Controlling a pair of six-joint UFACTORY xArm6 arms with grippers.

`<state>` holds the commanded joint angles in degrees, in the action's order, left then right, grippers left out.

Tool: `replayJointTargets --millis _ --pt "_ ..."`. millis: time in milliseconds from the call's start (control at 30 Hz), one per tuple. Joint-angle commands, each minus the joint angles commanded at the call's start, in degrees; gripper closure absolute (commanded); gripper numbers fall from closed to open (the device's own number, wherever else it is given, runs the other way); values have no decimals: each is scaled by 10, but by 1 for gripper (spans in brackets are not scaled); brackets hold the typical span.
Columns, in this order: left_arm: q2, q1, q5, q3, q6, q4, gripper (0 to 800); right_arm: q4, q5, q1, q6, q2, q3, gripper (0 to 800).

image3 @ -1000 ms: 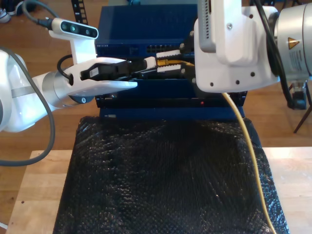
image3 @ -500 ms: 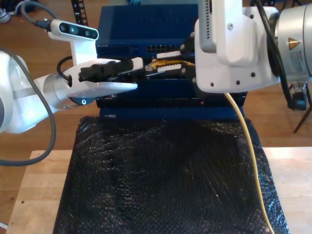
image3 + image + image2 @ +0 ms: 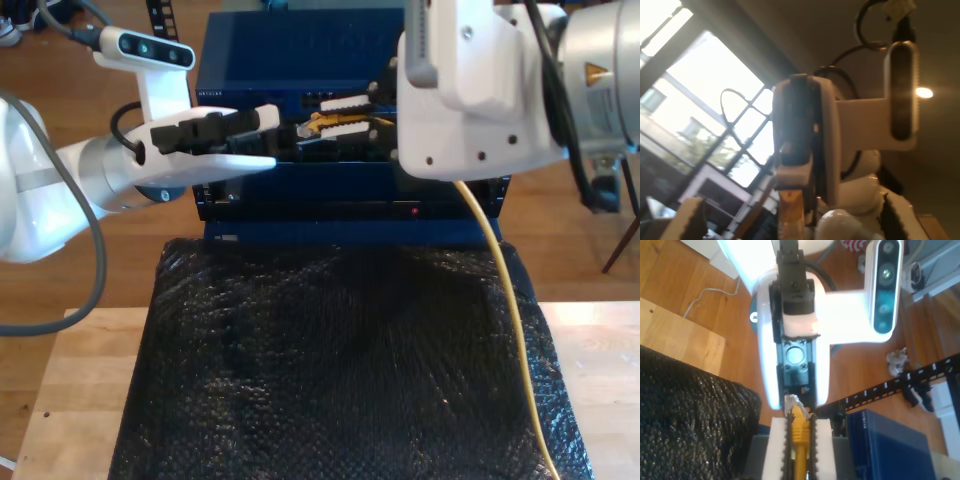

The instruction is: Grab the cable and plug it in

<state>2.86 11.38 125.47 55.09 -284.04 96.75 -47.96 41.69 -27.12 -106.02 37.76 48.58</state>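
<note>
**The cable (image 3: pixel 500 270) held alone at the switch as the helper pincer opened**

Nearest the camera, the cable climbed from the table's (image 3: pixel 80 380) near edge, close to the corner on the exterior view's right. It crossed the black bubble mat (image 3: pixel 330 370) that covered most of the tabletop and rose behind the second arm's white housing.

Beyond the table's far edge, my second pincer (image 3: pixel 322 116) was pinching the cable just behind its plug (image 3: pixel 318 123). The second wrist view showed the yellow boot clamped between the white fingers (image 3: pixel 777 440).

My first pincer (image 3: pixel 272 138) had been up against the plug a second before. It had since opened in place beside the plug and hung spread, holding nothing, while the plug had lifted slightly toward the row of ports. I judged the regrasp finished, with aligning and inserting the plug left to do.

Farthest stood the blue switch (image 3: pixel 300 50), with the plug in front of its face and not yet seated. The first pincer remained near the ports, so it could crowd the approach. I could not tell which port was targeted.
</note>
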Motion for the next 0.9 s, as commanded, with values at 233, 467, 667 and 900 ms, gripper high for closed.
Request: replayJointTargets --millis 233,467,667,900 --pt "0 29 -55 48 0 -53 2 4 -1 77 40 -18 10 800" --pt "-8 69 -107 82 3 -146 2 25 2 124 45 -39 13 800" --pt "-23 88 -145 104 4 -223 2 93 25 146 100 -76 15 800" --pt "-41 113 -164 119 4 -307 2 183 42 153 157 -106 9 800"
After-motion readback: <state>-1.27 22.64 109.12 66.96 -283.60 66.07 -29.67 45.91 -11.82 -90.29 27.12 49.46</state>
